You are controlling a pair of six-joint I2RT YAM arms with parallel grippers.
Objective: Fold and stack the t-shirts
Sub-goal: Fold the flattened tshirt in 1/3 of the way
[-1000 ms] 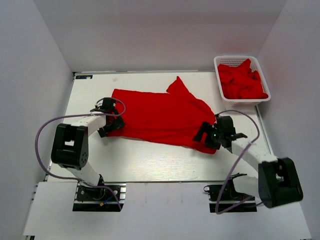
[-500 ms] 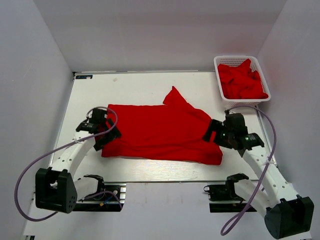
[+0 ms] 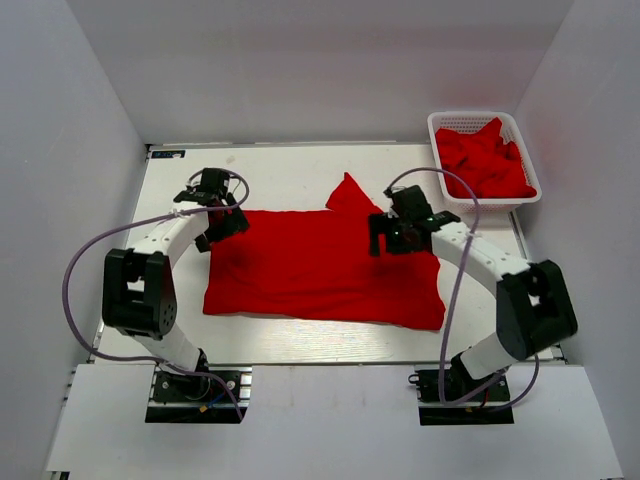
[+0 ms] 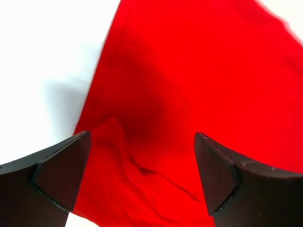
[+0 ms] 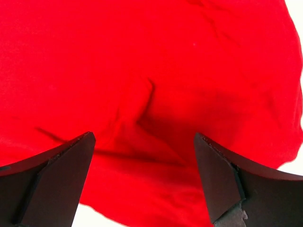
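A red t-shirt [image 3: 320, 265] lies spread on the white table, roughly rectangular, with a sleeve [image 3: 348, 192] poking up at its far edge. My left gripper [image 3: 222, 226] hovers over the shirt's far left corner, jaws open and empty; the red cloth [image 4: 199, 85] fills its wrist view. My right gripper [image 3: 392, 236] hovers over the shirt's far right part, jaws open and empty, above wrinkled cloth [image 5: 151, 94].
A white basket [image 3: 446, 125] at the back right holds several crumpled red shirts [image 3: 485, 160]. White walls enclose the table on three sides. Bare table [image 3: 270, 165] shows beyond the shirt and along the near edge.
Both grippers have risen and moved toward the shirt's far edge. The shirt now lies flatter and squarer.
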